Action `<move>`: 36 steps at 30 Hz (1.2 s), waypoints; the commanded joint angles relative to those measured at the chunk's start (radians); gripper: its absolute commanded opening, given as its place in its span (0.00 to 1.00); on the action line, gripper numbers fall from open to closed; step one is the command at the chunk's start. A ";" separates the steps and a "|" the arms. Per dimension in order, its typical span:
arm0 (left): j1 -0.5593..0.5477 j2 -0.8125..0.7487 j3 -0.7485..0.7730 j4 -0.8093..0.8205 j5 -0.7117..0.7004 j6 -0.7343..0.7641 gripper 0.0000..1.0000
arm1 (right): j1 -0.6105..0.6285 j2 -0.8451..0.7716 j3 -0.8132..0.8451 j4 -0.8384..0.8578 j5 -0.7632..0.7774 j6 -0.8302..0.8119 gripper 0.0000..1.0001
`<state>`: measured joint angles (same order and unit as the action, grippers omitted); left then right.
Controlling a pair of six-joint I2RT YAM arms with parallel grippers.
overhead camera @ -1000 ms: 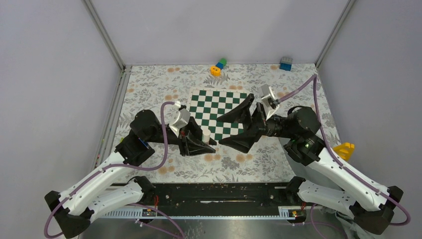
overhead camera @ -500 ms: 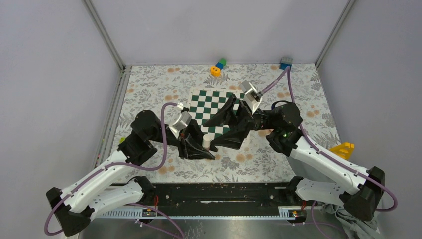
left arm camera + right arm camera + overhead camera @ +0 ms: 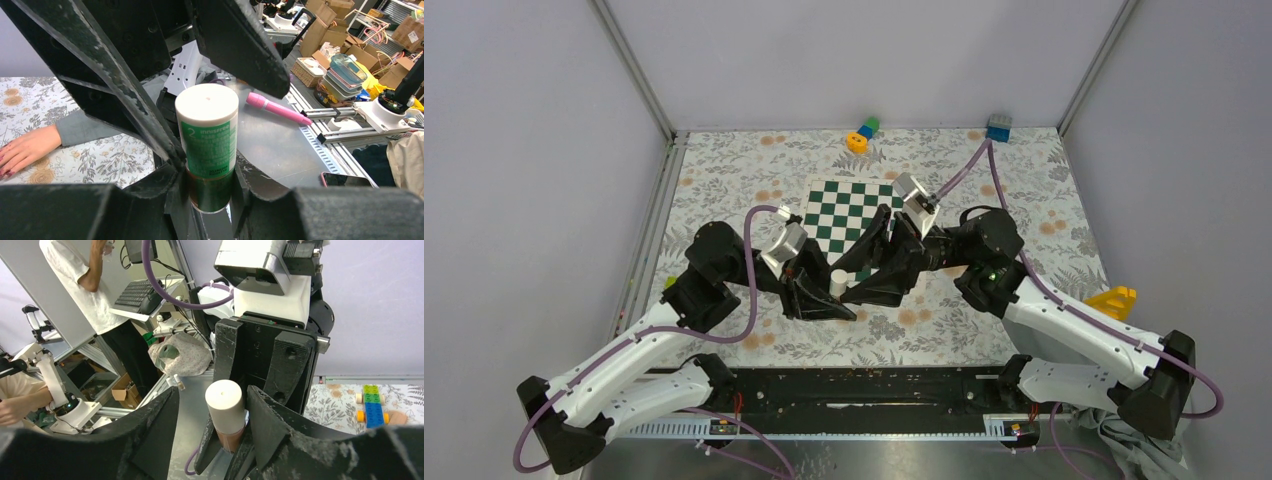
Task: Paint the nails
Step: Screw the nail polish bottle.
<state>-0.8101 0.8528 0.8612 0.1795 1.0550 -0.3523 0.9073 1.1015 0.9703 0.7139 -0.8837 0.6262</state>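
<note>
The nails (image 3: 4, 171), reddish on a hand (image 3: 27, 150) lying flat on the floral cloth (image 3: 115, 157), appear only at the left edge of the left wrist view; the top view shows no hand. The left gripper (image 3: 210, 192) is clamped on the polish bottle (image 3: 207, 145). The right gripper (image 3: 214, 405) brackets its white cap (image 3: 224, 399), part open and gripping nothing. Uncapping seems to be the step in hand; the next move calls for a pinch and a twist.

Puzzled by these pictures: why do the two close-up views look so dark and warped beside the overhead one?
Top external: even light, soft shadows, all sharp. Left wrist: the left gripper's black fingers crowd the lens; the white-capped bottle is crisp. Right wrist: the right gripper's fingers loom dark.
</note>
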 commanded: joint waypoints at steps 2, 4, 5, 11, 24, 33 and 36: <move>-0.004 -0.018 -0.005 0.063 0.019 -0.004 0.00 | 0.013 0.005 0.017 -0.005 -0.007 -0.028 0.55; -0.004 -0.018 -0.006 0.063 0.016 -0.002 0.00 | 0.015 0.006 0.016 -0.007 -0.005 -0.030 0.51; -0.004 -0.018 -0.007 0.063 0.016 -0.001 0.00 | 0.015 0.006 0.016 -0.009 -0.005 -0.030 0.49; -0.003 -0.022 -0.009 0.061 -0.012 0.001 0.00 | 0.015 0.003 0.016 -0.027 -0.007 -0.034 0.27; 0.018 -0.044 0.009 -0.106 -0.286 0.103 0.00 | 0.021 -0.055 -0.019 -0.339 0.222 -0.221 0.00; 0.027 -0.035 0.042 -0.258 -0.557 0.177 0.00 | 0.022 -0.058 -0.044 -0.458 0.543 -0.169 0.00; 0.028 -0.027 0.051 -0.281 -0.597 0.180 0.00 | 0.022 -0.036 -0.030 -0.488 0.606 -0.121 0.00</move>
<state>-0.7940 0.8310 0.8547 -0.1230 0.6010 -0.2245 0.9184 1.0466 0.9337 0.3344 -0.4168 0.4427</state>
